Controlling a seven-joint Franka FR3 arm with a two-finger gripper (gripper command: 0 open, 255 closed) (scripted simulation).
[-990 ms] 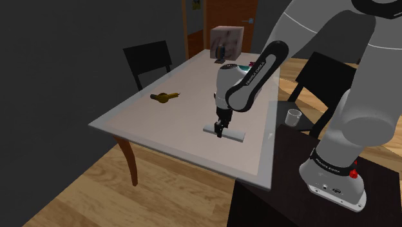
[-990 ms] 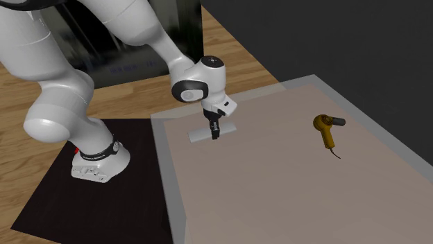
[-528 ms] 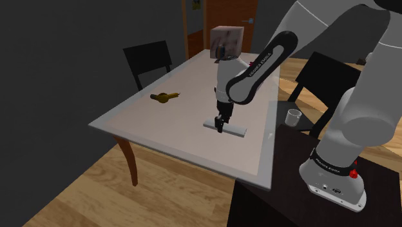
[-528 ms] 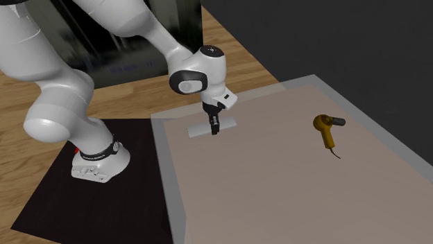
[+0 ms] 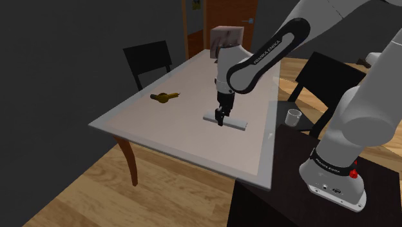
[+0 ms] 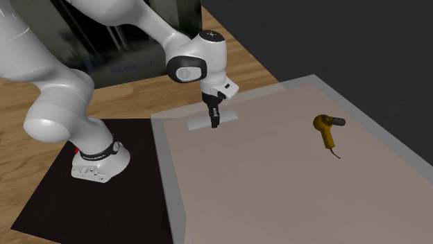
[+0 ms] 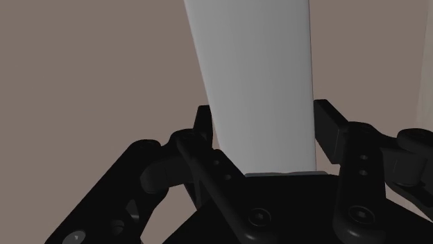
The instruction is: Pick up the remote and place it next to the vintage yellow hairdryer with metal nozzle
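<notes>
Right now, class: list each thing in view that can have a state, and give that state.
remote, clasped between the fingers, level.
hairdryer, lying on the table, untouched.
glass, upright.

remote (image 7: 257, 83): smooth, matt | table (image 5: 177, 113): matt | floor (image 5: 64, 200): wood, slight sheen

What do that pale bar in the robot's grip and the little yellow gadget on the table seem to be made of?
The remote is drawn plain pale grey, smooth and matte, with no buttons or texture, so its material is open. The hairdryer has a mustard-yellow body, perhaps plastic, and a dark nozzle; too small to confirm metal.
</notes>
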